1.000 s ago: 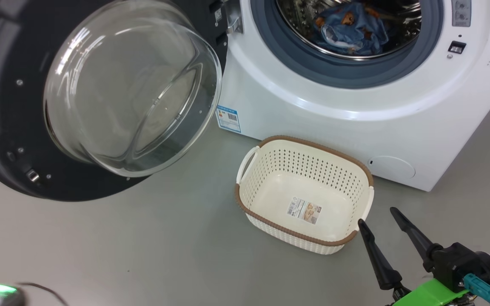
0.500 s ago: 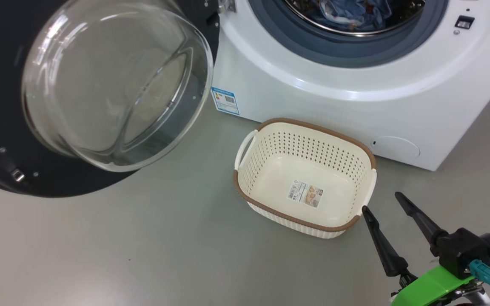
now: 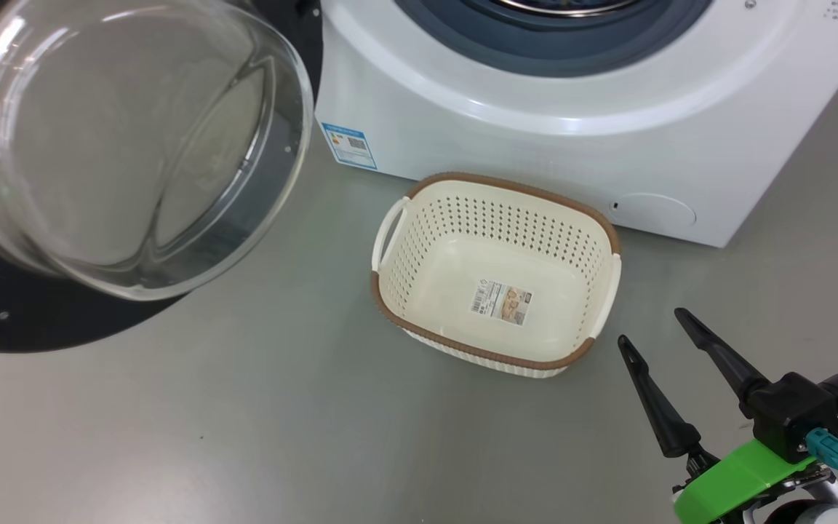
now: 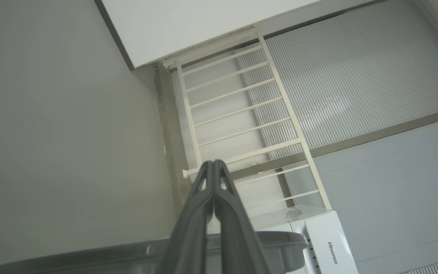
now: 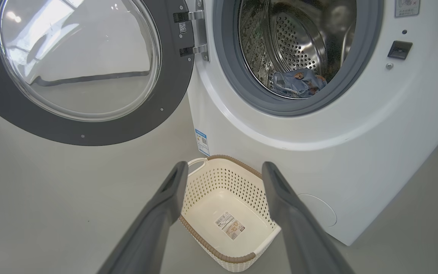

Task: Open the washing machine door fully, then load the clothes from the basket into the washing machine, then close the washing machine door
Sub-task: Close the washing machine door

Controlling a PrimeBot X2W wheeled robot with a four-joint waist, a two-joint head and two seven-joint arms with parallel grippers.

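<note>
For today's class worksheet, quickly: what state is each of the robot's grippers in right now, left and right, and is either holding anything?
Left gripper: closed, fingers pressed together, holding nothing.
Right gripper: open, holding nothing.

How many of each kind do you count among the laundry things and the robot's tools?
washing machine: 1
door: 1
basket: 1
bundle of clothes: 1
tools: 2, the left tool and the right tool
Total: 6
</note>
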